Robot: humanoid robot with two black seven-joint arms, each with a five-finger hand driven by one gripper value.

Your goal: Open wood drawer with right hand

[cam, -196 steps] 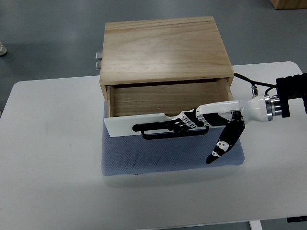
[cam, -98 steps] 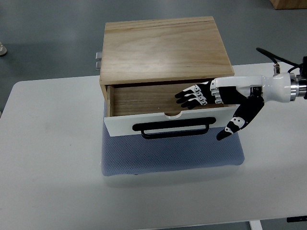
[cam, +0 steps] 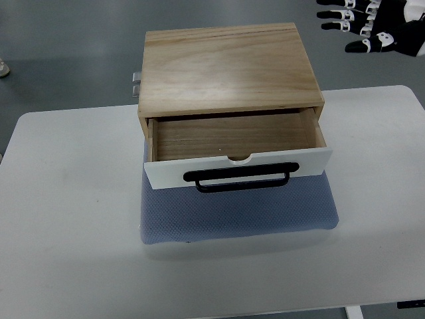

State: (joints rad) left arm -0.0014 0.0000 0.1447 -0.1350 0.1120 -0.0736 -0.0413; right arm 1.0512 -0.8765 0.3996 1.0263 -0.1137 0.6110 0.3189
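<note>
Now, the white table (cam: 66,219) fills most of the frame, with grey floor showing across the top. At the centre sits the wood drawer box (cam: 229,66), its plain wooden top reaching toward the upper middle of the picture. Beneath its front half lies a blue-grey mat (cam: 239,219), spread on the table and running out toward the lower middle. The drawer (cam: 236,136) is pulled out toward the bottom of the frame, its bare wooden floor open to view, and its white front panel (cam: 239,166) stands over the mat, with a small notch in its upper edge. A black bar handle (cam: 237,180) runs along that panel, nothing touching it. Up in the top right corner, well apart from the box, is the right hand (cam: 365,23), black and white, fingers (cam: 335,13) spread and pointing left, holding nothing. A small metal fitting (cam: 135,82) pokes out at the box's left side.
</note>
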